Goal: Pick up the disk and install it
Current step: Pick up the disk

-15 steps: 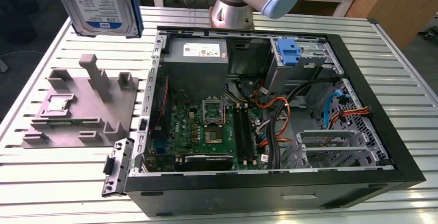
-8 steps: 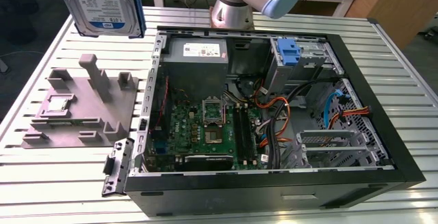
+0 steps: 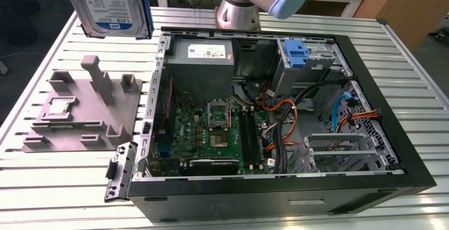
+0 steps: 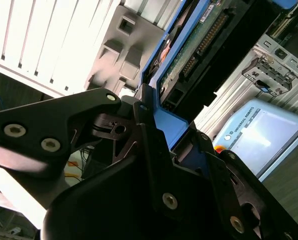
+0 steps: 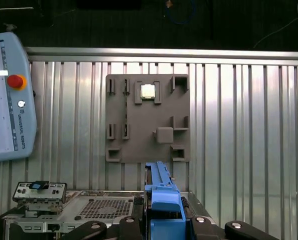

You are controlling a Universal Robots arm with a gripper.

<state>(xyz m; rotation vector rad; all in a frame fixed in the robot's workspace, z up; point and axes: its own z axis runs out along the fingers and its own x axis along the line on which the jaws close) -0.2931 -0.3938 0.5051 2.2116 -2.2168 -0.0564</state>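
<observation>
The disk (image 3: 112, 3) hangs well above the slatted metal table (image 3: 60, 188), label facing out in the exterior view, off to that view's left of the open computer case (image 3: 414, 172) and more or less over the grey parts fixture (image 3: 77, 96). In the first wrist view the gripper (image 5: 164, 220) has its black jaws closed on the blue plastic carrier (image 5: 161, 192) rather than on the metal body, and that is what would worry me. The carrier is plastic and the drive looks heavy for it, so a quick swing could let the drive pivot or slide in the pinch. If it slipped out here, I'd expect it to land on the fixture, where a small processor chip (image 5: 148, 91) sits in one pocket, or on the bare slats. Inside the case, a tangle of orange and black cables (image 3: 281, 130) runs beside the metal drive cage (image 3: 347, 151), and a dangling corner of the carrier could catch on them. A drive that has tilted in the grip would likely jam against the cage walls, or knock the motherboard (image 3: 210, 130) if it came in too low.
</observation>
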